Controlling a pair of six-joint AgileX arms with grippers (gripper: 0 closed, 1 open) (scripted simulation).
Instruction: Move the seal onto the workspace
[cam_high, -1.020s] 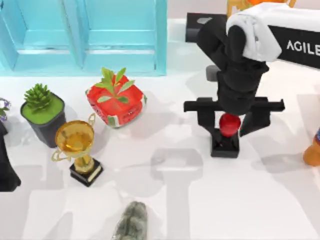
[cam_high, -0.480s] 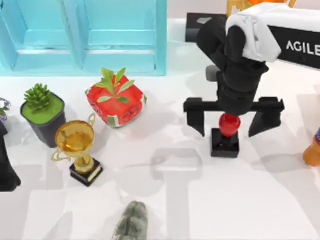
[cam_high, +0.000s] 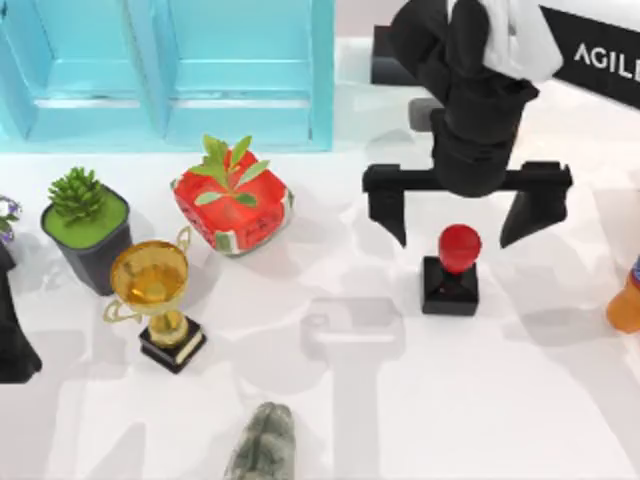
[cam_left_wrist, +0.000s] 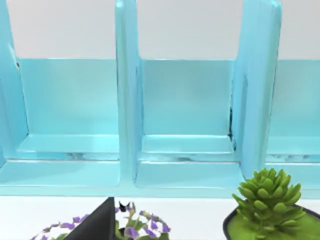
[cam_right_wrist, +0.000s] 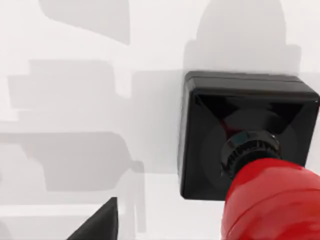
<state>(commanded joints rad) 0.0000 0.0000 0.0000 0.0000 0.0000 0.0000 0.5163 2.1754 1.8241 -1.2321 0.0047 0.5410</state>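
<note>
Two fingers of my right gripper (cam_high: 465, 215) are spread wide just behind the seal (cam_high: 451, 270), which stands upright on the workspace (cam_high: 520, 400). I should lift straight clear without clipping its knob.

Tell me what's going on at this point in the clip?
The right pincer hangs open just above the small stamp with a black square base and glossy red knob, which stands upright on the plain white tabletop, untouched. The pincer has lifted away since a second ago. The left arm sits parked at the table's left edge.
</note>
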